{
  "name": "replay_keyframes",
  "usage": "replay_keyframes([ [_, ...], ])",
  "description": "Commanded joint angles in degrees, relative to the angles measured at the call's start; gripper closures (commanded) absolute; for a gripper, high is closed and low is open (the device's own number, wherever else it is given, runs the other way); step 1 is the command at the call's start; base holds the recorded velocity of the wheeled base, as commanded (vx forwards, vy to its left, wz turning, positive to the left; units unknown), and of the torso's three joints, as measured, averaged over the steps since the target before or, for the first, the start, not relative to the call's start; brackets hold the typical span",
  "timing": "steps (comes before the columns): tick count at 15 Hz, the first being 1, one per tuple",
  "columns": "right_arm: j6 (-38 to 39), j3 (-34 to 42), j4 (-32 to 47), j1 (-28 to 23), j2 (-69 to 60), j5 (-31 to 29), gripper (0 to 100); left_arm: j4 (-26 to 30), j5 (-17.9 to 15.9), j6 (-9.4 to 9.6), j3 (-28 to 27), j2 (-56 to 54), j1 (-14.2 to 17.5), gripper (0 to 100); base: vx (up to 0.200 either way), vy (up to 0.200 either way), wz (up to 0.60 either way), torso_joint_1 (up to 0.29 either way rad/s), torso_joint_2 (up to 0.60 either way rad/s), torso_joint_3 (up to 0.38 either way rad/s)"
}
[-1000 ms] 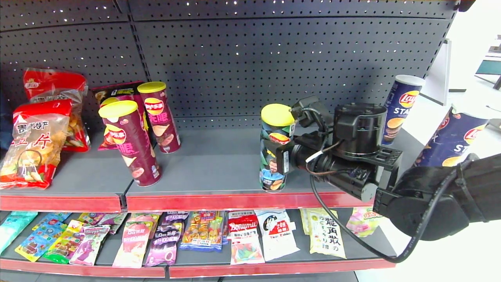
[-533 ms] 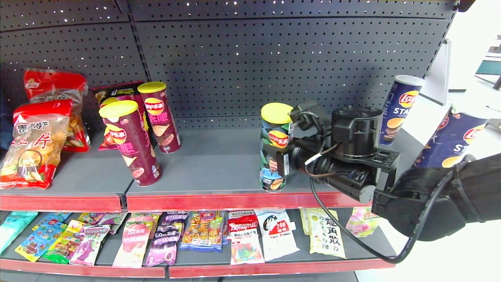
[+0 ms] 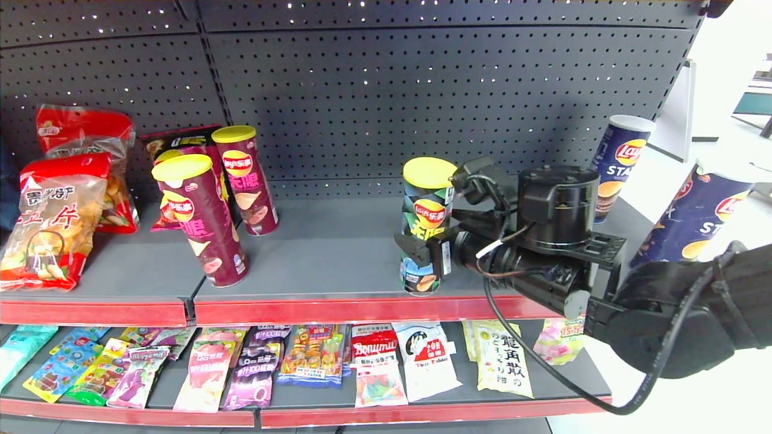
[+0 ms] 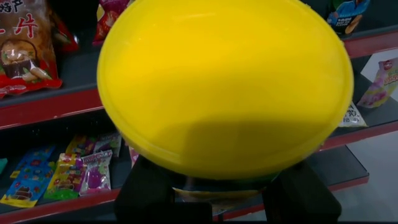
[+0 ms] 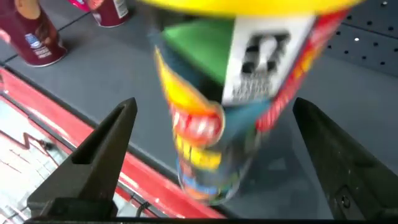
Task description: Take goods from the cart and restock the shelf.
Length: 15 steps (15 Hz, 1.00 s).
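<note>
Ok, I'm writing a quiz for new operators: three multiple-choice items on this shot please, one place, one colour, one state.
1. Where does the teal can stand? A the upper shelf, near its front edge; B the lower shelf; C the floor.
2. Its lid is? A white; B yellow; C red.
3. The right gripper is? A shut on the can; B open around it; C holding a bag.
Key: A, its base sits by the front edge; B, plainly yellow; B, both fingers stand clear of it.
</note>
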Motion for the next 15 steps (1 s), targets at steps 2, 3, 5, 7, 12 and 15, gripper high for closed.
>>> replay_keyframes([
  [2,0.0,7.8,-0.1,1.1,-8.1,-0.3,0,0.0,-0.3,0.08,0.1,0.1,0.0,100,0.000,0.000,0.00,0.000,0.00,0.000],
  [3,0.0,10.2,-0.1,1.3,-10.3,-0.3,0,0.0,-0.3,-0.01,0.1,0.2,0.0,100,0.000,0.000,0.00,0.000,0.00,0.000],
  [5,0.1,14.2,-0.1,1.8,-14.9,-0.3,0,0.0,-0.3,0.08,0.0,0.2,0.0,100,0.000,0.000,0.00,0.000,0.00,0.000],
  [7,-0.2,17.4,-0.1,1.9,-20.2,-0.3,0,-0.1,-0.3,0.08,-0.2,0.3,0.0,100,0.000,0.000,0.00,0.000,0.00,0.000],
  [12,-4.1,28.2,0.6,-6.5,-36.3,-2.2,0,-0.1,-1.7,0.08,-0.1,0.8,-0.2,100,0.000,0.000,0.00,0.000,0.00,0.000],
  [15,-8.3,33.7,0.7,-22.4,-43.9,-0.1,0,-0.3,-2.4,-0.01,-0.6,1.1,-0.2,100,0.000,0.000,0.00,0.000,0.00,0.000],
])
